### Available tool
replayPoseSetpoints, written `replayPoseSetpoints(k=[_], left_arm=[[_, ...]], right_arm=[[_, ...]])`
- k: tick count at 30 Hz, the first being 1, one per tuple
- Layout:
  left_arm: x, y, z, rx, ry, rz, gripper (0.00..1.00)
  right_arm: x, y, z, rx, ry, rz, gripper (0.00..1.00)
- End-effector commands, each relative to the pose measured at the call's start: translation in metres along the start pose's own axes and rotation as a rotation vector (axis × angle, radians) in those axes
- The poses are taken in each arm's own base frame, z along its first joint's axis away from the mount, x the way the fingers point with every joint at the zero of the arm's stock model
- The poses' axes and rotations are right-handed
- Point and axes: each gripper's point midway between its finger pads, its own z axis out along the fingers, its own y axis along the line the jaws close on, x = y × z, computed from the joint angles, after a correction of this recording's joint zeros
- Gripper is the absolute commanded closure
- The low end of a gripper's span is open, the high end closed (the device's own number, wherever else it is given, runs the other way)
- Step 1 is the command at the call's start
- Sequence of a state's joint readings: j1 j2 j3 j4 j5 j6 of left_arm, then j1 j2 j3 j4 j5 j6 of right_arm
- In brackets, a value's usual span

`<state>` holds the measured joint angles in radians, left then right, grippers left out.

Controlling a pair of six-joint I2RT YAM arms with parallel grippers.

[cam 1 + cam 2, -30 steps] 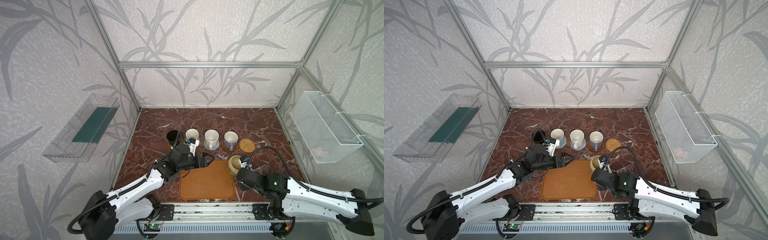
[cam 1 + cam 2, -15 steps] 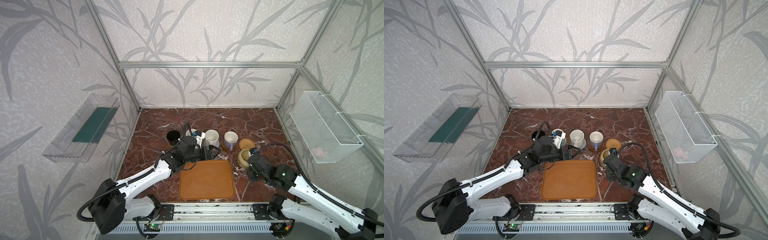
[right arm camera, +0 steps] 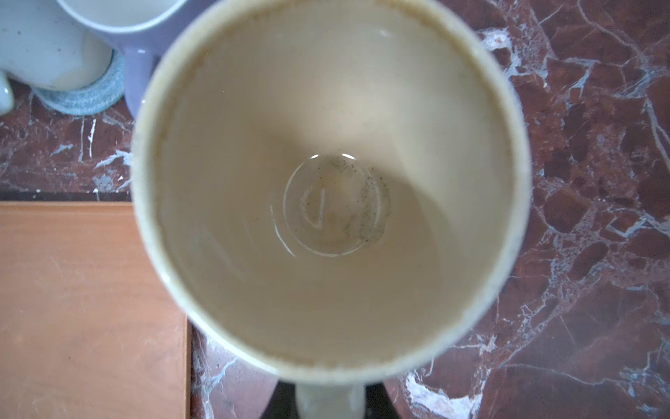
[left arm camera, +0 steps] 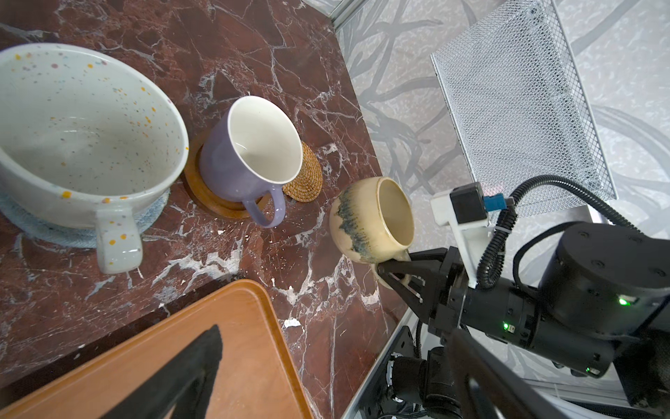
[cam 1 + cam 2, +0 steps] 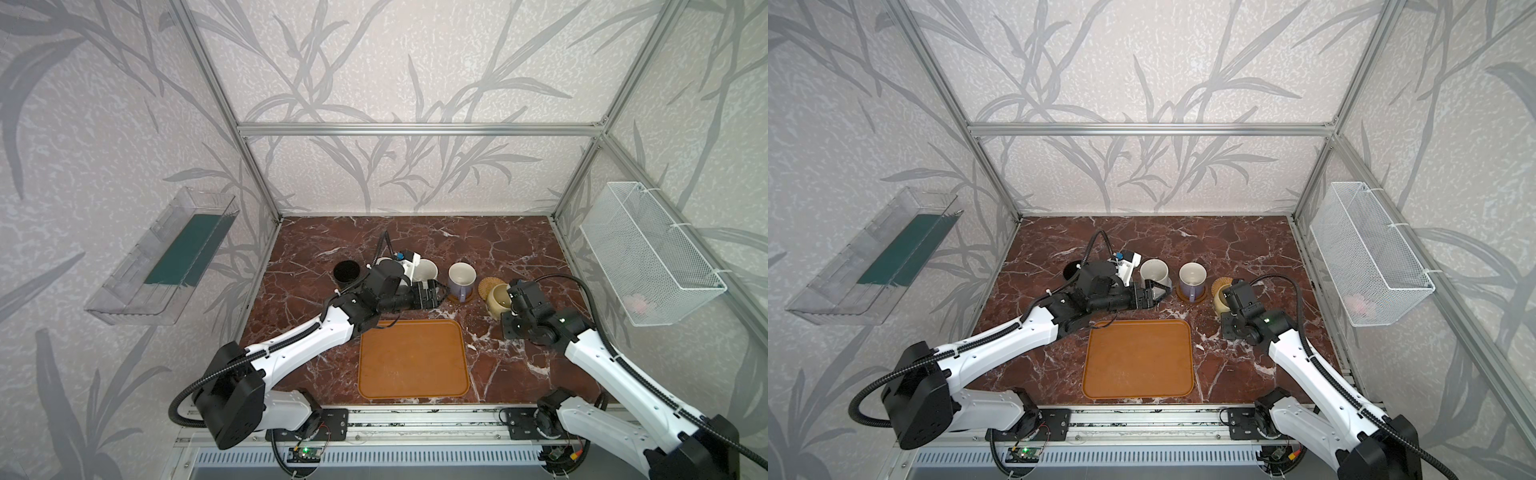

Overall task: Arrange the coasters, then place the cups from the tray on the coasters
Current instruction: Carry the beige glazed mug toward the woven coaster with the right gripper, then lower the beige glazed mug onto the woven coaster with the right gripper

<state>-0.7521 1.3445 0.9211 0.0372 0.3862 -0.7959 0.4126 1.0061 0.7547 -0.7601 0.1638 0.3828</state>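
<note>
While the right gripper (image 4: 393, 270) is clamped narrowly on the handle of the beige-yellow mug (image 4: 369, 221), the mug hangs tilted, apparently off the marble (image 5: 415, 241), to the right of the tray (image 5: 411, 361), which carries no cups.

The deciding relation is this: the bare tan rattan coaster (image 5: 485, 284) lies just beyond the mug, on its far side and slightly left, partly hidden by it in both top views. The mug's handle points near, back toward the right arm, so the carry runs straight away from that arm (judged a short one).

The lavender mug (image 5: 461, 276) stands on a wooden coaster (image 4: 203, 196) just left of the target, and clearance there looks tight.

The left gripper (image 5: 1156, 291), jaws wide and holding nothing, hovers by the speckled white mug (image 5: 1153, 272), farther from the target than the right arm.
</note>
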Motion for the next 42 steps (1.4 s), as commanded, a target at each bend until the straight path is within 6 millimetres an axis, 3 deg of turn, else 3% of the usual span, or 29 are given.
replayPoseSetpoints(k=[1, 11, 23, 42], left_arm=[[-0.009, -0.008, 0.004, 0.006, -0.012, 0.031, 0.01], [-0.012, -0.011, 0.023, 0.023, 0.013, 0.030, 0.01], [-0.016, -0.008, 0.042, 0.026, 0.023, 0.019, 0.01], [-0.013, -0.006, 0.046, 0.026, 0.029, 0.009, 0.01]], right_arm=[[-0.051, 0.008, -0.008, -0.054, -0.149, 0.026, 1.00], [-0.084, -0.008, 0.018, -0.017, -0.157, 0.078, 1.00], [-0.101, -0.010, 0.044, 0.023, -0.127, 0.079, 1.00], [-0.100, -0.013, 0.074, 0.073, -0.068, 0.053, 1.00]])
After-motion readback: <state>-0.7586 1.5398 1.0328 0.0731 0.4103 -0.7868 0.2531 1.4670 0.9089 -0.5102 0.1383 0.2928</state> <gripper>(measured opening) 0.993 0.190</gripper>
